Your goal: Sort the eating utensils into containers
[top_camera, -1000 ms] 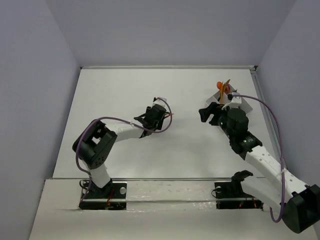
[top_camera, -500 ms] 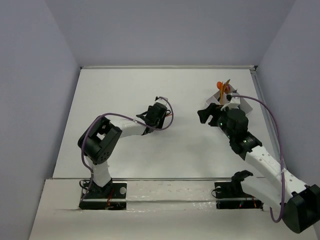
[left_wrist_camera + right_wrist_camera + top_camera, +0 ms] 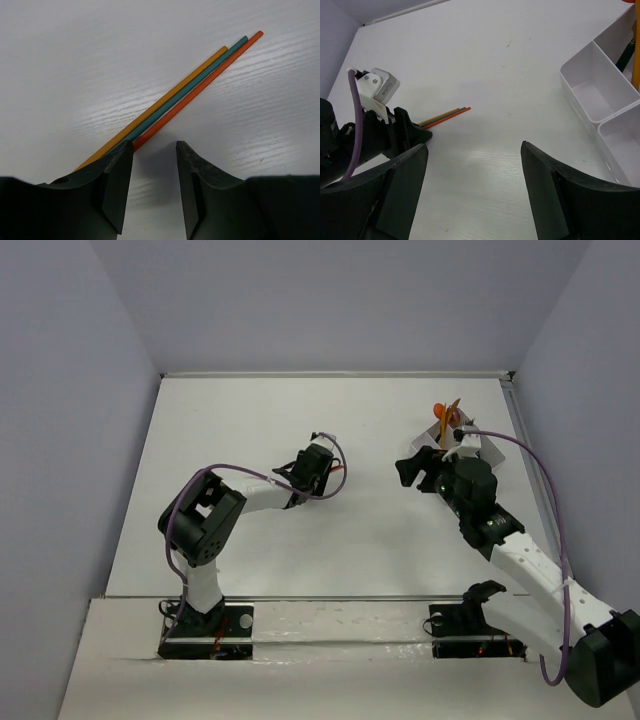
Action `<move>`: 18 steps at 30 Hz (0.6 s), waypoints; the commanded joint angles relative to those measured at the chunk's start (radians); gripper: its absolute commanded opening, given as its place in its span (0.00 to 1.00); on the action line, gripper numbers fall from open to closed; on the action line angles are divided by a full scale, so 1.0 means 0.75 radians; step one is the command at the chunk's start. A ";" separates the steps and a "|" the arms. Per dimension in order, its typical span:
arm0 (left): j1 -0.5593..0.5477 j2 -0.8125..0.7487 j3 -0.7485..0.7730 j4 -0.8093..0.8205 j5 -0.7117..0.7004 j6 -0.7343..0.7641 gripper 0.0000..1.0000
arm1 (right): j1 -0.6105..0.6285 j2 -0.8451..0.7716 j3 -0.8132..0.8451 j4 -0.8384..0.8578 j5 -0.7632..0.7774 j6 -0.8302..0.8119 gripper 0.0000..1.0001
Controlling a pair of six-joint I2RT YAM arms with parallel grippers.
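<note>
**Left arm.** We find the left gripper [image 3: 154,148] low over the white table [image 3: 75,60], near the table's middle. Its fingers stand a narrow way apart. Bare table shows in the gap, and nothing is clamped between them.

**Utensils on the table.** Three thin utensils lie flat, side by side and close together along their length. We see a yellow handle [image 3: 170,93], a teal handle [image 3: 200,75] and an orange handle [image 3: 220,69]. They run away from the left gripper on a diagonal. Their near ends pass beneath the finger on the left of the wrist view, not into the gap. The heads are hidden there, so we cannot say whether these are forks, knives or spoons.

**Right arm.** The right gripper [image 3: 474,147] hangs above the table, well apart from the three utensils and facing them. Its fingers are spread wide and hold nothing.

**Container.** The container [image 3: 576,97] is a white box divided into compartments. It sits just beside the right gripper, near the table's right edge. In a farther compartment, a black stem [image 3: 624,56] and a yellow stem [image 3: 636,70] lean at the edge of the right wrist view. Too little of them shows to name their kind. From above, orange pieces [image 3: 447,412] stand up out of the box's far end.
</note>
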 commanded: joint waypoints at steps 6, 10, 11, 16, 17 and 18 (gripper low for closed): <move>0.004 -0.003 0.020 0.022 0.015 0.044 0.45 | 0.009 0.039 0.009 0.052 -0.004 0.002 0.80; 0.004 0.021 0.027 0.026 0.011 0.044 0.46 | 0.009 0.037 0.009 0.048 -0.006 0.000 0.80; 0.016 0.025 0.031 0.024 0.009 0.044 0.47 | 0.009 0.035 0.006 0.048 -0.004 -0.002 0.80; 0.016 0.058 0.051 0.009 0.013 0.054 0.49 | 0.009 0.030 0.011 0.042 -0.006 -0.002 0.80; 0.016 0.064 0.055 0.007 0.013 0.058 0.49 | 0.009 0.028 0.011 0.044 -0.006 -0.002 0.80; 0.016 0.078 0.059 -0.001 0.017 0.058 0.49 | 0.009 0.028 0.011 0.042 -0.008 -0.002 0.80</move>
